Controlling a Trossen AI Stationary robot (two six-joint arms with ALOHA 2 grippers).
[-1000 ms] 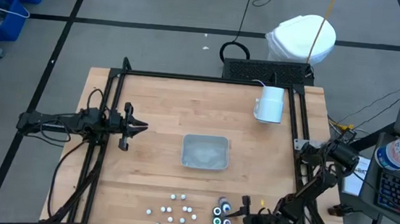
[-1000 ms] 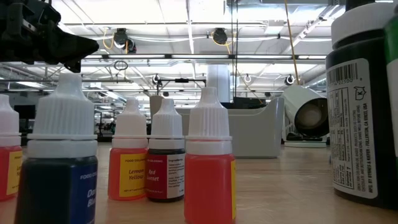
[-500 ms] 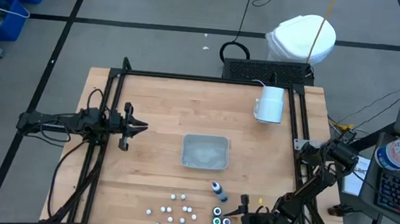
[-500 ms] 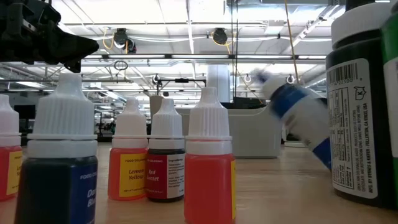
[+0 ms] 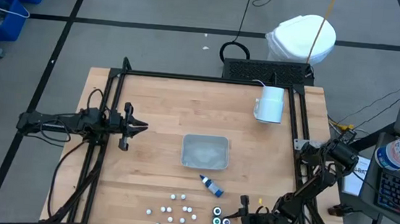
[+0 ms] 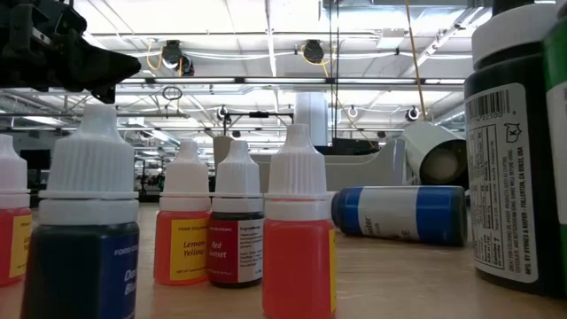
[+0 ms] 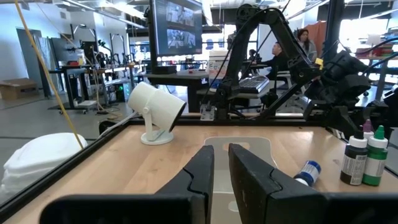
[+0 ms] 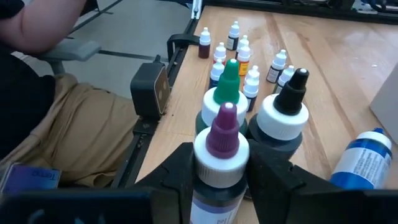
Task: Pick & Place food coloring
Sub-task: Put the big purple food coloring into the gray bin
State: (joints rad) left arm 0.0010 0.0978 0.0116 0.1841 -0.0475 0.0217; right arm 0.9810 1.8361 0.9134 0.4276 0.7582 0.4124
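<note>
While the blue-and-white squeeze bottle (image 5: 211, 186) lies toppled just below the clear rectangular plastic tray (image 5: 205, 152), cap toward the tray's corner, its long axis running diagonally, I see the right gripper (image 8: 219, 163) clamped on a purple-capped bottle (image 8: 220, 155). Small white-capped dropper bottles (image 5: 175, 210) cluster nearby. My left gripper (image 5: 139, 127) hovers closed, well apart.

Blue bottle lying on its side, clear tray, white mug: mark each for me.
blue bottle (image 5: 211, 186): high view, middle of its body.
clear tray (image 5: 206, 138): high view, far rim.
white mug (image 5: 270, 104): high view, its side wall.
</note>
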